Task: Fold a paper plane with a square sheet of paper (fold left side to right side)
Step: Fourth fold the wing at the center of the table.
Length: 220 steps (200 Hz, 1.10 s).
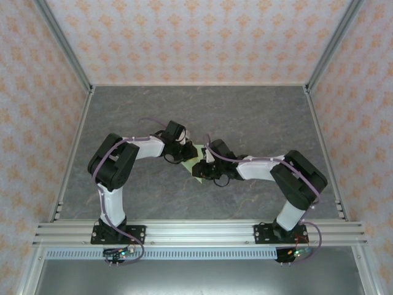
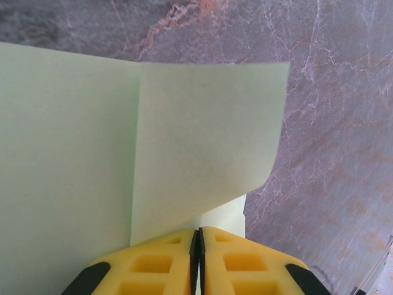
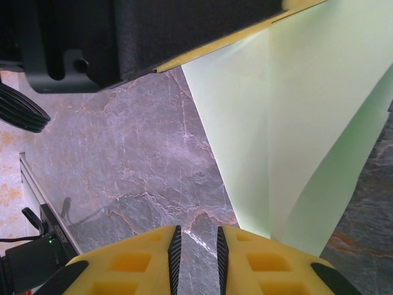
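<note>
The square sheet of paper [image 1: 195, 168] is pale green and lies on the table between the two arms. It has a straight crease and one flap curling up off the surface [image 2: 202, 135]. My left gripper [image 2: 198, 236] is shut on the near edge of that raised flap, its yellow fingers [image 2: 239, 258] pressed together with the paper coming out at their tips. My right gripper [image 3: 196, 236] is low over the table at the edge of the sheet [image 3: 295, 123]. It is narrowly open, with bare marble between its pads. The paper plane is still being folded.
The grey marble table [image 1: 245, 117] is walled by patterned panels [image 1: 184, 37] and aluminium posts [image 1: 61, 37]. The left gripper's black body [image 3: 184, 31] is close beside the right gripper. A rail [image 1: 202, 232] with both arm bases runs along the near edge.
</note>
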Available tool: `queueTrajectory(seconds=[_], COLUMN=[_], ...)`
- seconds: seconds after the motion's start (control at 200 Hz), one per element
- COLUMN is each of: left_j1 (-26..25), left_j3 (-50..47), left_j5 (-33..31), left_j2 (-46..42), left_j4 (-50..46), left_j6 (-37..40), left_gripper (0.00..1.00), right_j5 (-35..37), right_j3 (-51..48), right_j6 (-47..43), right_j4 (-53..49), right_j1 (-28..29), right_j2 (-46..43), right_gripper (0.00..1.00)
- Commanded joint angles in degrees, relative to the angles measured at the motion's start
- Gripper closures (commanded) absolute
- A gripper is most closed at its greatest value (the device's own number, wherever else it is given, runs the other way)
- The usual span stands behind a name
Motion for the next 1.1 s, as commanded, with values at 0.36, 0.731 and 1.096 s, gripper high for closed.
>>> queueTrajectory(seconds=[0.36,0.731,1.096], left_j1=[-0.3,-0.3,-0.2], left_j3=[-2.4,-2.3,-2.3], left_j5=[-4.3,-4.3,-4.4], left_j2=[1.0,1.1,1.1], left_j4=[-4.7,-4.7,-4.9], left_j6=[0.9,0.8,0.9], left_gripper=[0.86,0.86,0.86], right_j5=[2.3,4.1,4.3], right_j3=[-0.2,0.5,0.4], right_j6=[-1.0,-3.0,-3.6], right_j4=[-1.6,-5.5,-6.8], right_j1=[0.8,1.4,1.8], right_j2=[2.1,2.0,2.3], right_gripper=[0.74,0.74,0.74])
